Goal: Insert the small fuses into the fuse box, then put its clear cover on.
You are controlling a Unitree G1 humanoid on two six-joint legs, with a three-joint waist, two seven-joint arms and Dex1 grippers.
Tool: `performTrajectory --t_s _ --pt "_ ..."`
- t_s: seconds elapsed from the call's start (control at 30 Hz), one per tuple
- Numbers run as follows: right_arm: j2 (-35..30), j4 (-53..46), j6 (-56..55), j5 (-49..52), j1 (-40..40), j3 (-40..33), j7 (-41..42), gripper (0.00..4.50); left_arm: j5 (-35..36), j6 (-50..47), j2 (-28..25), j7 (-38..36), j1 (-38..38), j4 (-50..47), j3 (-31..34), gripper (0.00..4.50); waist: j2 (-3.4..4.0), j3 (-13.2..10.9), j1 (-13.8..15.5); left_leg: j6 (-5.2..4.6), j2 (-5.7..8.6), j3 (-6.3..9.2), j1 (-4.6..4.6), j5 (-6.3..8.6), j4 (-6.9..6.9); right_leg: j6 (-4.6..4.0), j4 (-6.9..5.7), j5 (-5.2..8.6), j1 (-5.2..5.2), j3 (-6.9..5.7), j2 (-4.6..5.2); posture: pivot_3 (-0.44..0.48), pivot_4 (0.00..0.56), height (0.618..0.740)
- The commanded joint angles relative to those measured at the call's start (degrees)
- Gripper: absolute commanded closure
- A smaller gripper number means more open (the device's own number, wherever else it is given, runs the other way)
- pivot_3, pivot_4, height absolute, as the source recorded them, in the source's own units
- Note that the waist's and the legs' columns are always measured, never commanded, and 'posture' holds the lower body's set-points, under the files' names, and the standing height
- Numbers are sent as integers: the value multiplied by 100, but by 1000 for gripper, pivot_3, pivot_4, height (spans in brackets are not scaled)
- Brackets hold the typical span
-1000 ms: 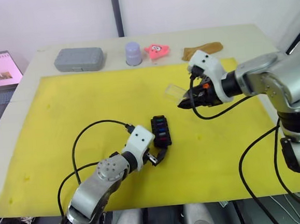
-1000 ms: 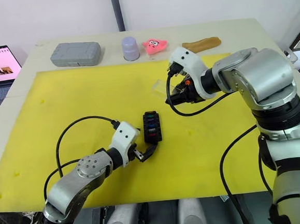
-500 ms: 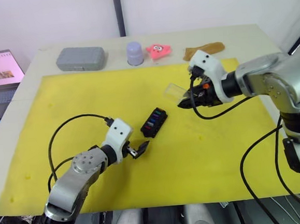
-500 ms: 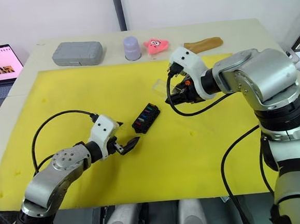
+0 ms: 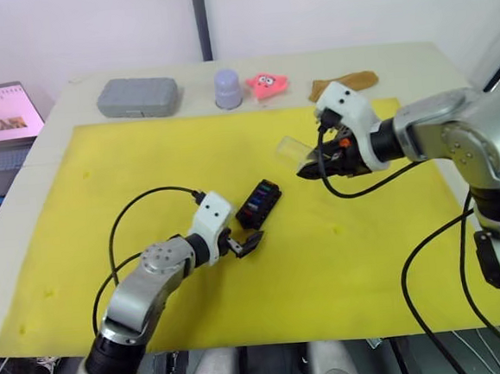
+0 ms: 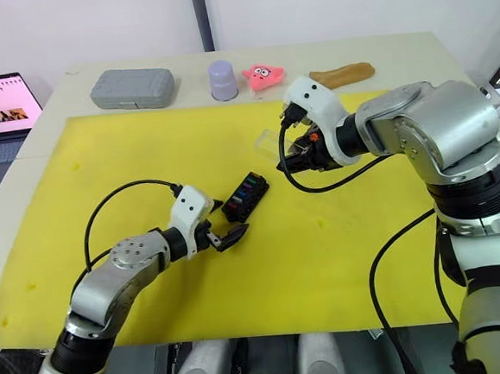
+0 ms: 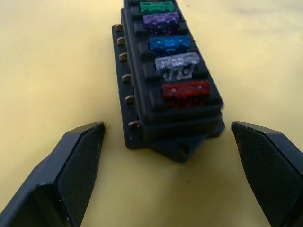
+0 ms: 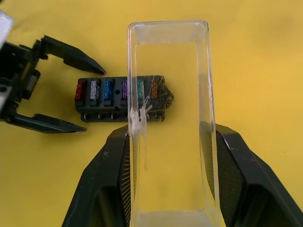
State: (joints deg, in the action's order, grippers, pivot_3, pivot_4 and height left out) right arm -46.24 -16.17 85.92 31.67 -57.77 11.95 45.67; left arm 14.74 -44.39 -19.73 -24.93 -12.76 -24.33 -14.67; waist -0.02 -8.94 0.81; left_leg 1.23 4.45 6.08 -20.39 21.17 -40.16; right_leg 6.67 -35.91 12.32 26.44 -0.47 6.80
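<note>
Left gripper (image 7: 168, 175) spread wide, fuse box (image 7: 166, 80) just ahead between its tips; right gripper (image 8: 173, 182) clamps clear cover (image 8: 169, 118); no lettering legible on fuses (image 7: 173, 66), possibly too small.

I count six small fuses (image 8: 116, 89) seated in one fuse box (image 8: 122, 98), and one clear cover (image 8: 169, 118) in my right gripper (image 8: 173, 179).

I see the black fuse box (image 5: 259, 203) lying askew on the yellow mat, its small fuses (image 7: 173, 60) seated in a row. The clear cover (image 8: 169, 118) sits pinched in my right gripper (image 5: 303, 171), above the mat.
</note>
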Motion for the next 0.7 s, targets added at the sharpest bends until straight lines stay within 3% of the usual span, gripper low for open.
performTrajectory --t_s 0.03,0.2,0.33,0.37,0.47,0.57,0.7 --pt "-77 -177 -15 73 -89 -238 -72 2810 -213 176 189 173 -126 232 -138 0 0 0 1 0 2 0 0 0 0 0 0 0 0 0 1 0 150 740" --pt "-85 -187 -21 128 -86 -242 -142 2810 -323 201 317 263 -92 320 -119 0 0 0 -2 0 1 0 1 0 0 0 -1 0 0 0 1 0 150 740" --pt "-103 -171 -64 136 -81 -227 -174 2810 -341 226 307 240 -27 334 -90 1804 0 0 -4 0 1 0 2 0 0 0 -2 0 0 0 0 0 150 740" --pt "-109 -168 -77 136 -80 -220 -178 2810 -332 229 303 223 -25 342 -82 1965 0 0 -4 0 1 0 2 0 0 0 -2 0 0 0 0 0 150 740" --pt "-135 -187 -111 158 -55 -216 -168 2810 -259 226 285 143 -42 331 -31 1955 0 0 -4 0 1 0 2 0 0 0 -1 0 0 0 0 0 150 740" --pt "-312 -303 -356 257 26 -94 123 2810 80 328 94 -419 -125 251 106 1955 0 0 -2 0 1 1 -1 0 0 0 -1 0 2 -1 0 0 150 740" --pt "-658 -568 -905 441 161 284 900 2810 502 797 -477 -1766 -296 450 114 1955 0 0 -10 0 0 0 -1 0 4 0 3 0 3 -3 0 0 150 740"
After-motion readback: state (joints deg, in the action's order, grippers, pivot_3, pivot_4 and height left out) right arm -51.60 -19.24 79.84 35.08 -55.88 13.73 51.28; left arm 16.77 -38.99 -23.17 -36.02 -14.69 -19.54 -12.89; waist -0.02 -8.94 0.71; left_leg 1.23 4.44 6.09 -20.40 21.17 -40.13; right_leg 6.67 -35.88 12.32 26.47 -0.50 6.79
